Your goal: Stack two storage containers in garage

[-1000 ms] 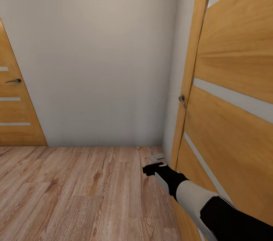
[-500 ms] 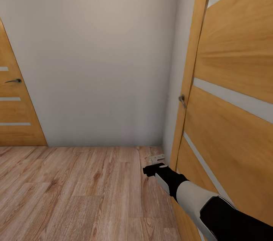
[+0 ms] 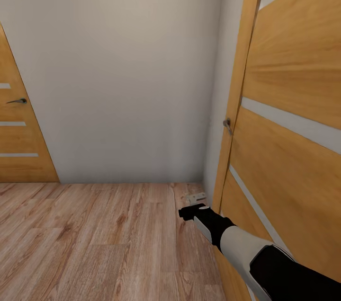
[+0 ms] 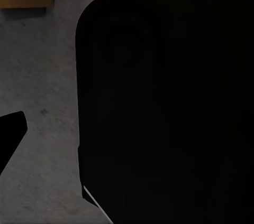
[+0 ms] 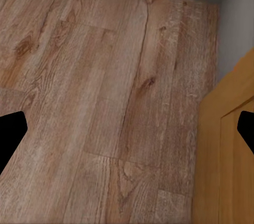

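Head view: nothing has changed over the last second. The right pincer hangs low over the plank floor exactly where it was, with a wooden door just beside it, its handle above, and a grey wall ahead. A second door stands well off to the other side. No container is near the pincer, so I judge the robot paused in transit, the carrying not advancing.

Left wrist view: a dark rounded body blocks most of the frame; grey floor beside it. One fingertip shows, so I cannot tell that pincer's opening.

Right wrist view: two fingertips sit far apart, wide and empty, over planks, the door's edge close by.
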Robot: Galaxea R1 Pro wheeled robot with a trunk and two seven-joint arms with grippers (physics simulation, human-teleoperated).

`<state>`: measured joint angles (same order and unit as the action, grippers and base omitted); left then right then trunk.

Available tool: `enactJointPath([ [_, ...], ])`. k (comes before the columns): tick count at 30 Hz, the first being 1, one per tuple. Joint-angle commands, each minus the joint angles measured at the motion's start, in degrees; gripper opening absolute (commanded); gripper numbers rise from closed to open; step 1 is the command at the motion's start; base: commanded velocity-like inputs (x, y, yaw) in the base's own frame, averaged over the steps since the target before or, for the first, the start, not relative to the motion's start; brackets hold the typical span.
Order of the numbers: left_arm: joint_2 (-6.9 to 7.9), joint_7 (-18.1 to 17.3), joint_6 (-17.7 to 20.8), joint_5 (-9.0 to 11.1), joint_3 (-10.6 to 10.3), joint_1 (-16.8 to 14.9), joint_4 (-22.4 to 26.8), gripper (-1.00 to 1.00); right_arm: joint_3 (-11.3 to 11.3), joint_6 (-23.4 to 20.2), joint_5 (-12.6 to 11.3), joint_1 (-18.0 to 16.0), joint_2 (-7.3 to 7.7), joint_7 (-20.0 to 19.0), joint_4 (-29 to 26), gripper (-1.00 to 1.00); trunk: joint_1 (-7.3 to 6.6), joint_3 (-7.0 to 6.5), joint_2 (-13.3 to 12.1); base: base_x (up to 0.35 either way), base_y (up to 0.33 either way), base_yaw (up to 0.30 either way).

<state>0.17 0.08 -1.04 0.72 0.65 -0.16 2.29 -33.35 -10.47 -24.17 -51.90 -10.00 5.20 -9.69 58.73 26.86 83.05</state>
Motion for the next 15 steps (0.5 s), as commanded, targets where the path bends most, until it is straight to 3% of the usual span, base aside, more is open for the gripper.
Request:
enactJointPath([
  [1, 0.00, 0.0, -0.1, 0.1, 0.1, 0.0, 0.0, 1.00, -0.5, -0.3, -0.5, 0.0, 0.00, 0.4, -0.1, 1.00, 0.00, 0.06, 0.0, 0.000, 0.000, 0.000],
  [15, 0.00, 0.0, -0.1, 0.1, 0.1, 0.0, 0.0, 1.00, -0.5, -0.2, -0.5, 0.1, 0.00, 0.3, 0.1, 1.00, 0.00, 0.06, 0.0, 0.000, 0.000, 0.000],
])
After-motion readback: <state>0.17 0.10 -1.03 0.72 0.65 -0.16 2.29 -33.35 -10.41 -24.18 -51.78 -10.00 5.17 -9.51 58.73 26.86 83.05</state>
